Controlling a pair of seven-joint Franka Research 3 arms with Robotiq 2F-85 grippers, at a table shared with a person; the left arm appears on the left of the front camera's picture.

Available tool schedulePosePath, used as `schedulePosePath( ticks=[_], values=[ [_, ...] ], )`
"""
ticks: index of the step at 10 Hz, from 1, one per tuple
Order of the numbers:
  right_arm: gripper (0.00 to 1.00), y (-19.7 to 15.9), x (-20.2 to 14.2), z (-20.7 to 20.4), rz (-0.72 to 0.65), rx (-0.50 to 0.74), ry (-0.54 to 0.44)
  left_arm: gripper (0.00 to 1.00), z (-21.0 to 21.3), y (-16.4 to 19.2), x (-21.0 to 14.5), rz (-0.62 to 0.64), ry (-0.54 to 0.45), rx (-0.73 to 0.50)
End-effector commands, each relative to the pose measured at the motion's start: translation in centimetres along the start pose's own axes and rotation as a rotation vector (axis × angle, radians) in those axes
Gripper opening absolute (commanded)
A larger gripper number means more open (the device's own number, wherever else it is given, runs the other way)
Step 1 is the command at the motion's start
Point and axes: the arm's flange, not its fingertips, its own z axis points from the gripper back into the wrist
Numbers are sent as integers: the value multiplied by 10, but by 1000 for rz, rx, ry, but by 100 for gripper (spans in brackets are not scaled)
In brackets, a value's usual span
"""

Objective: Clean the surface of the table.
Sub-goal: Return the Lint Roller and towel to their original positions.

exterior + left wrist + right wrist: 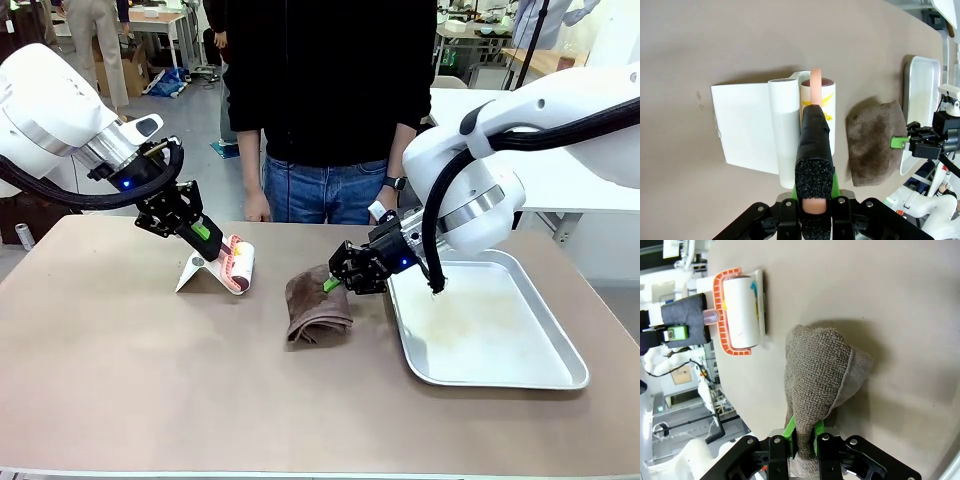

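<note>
From my station I count one worktop (150,380); one lint roller (238,263) with one white stand under it; one brown cloth (315,310); one metal tray (500,345); two arms, each with two fingers; one person (330,100) opposite.

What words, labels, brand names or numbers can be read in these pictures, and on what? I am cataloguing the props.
None can be read.
The lint roller held in the left pincer bears yellow and blue marks, not legible as letters.
The brown cloth in the right pincer, the metal tray and the table carry no print.
</note>
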Motion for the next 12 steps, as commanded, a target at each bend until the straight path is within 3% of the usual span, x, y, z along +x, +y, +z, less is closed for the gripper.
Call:
schedulePosePath(
  ticks=[1,3,4,5,6,7,8,9,12],
  values=[
    [15,7,4,1,-26,-24,-13,22,2,-4,2,21,-5,19],
    [22,6,4,1,-30,-33,-19,22,3,-5,1,19,-10,21],
    [48,6,4,1,-32,-37,-20,28,3,-5,2,20,-9,21],
    [76,5,3,1,-33,-36,-16,75,3,-5,1,22,-8,20],
    [100,4,3,1,-32,-39,-12,85,4,-5,1,26,-10,21],
    [100,4,2,2,-31,-43,-12,100,5,-4,1,29,-11,20],
    [87,5,2,2,-26,-42,-15,100,6,-5,1,33,-15,18],
    [97,6,0,6,-15,-47,-26,100,9,-4,1,38,-25,18],
    [100,29,-4,20,66,-200,-31,100,22,-1,0,41,-48,16]
  ],
)
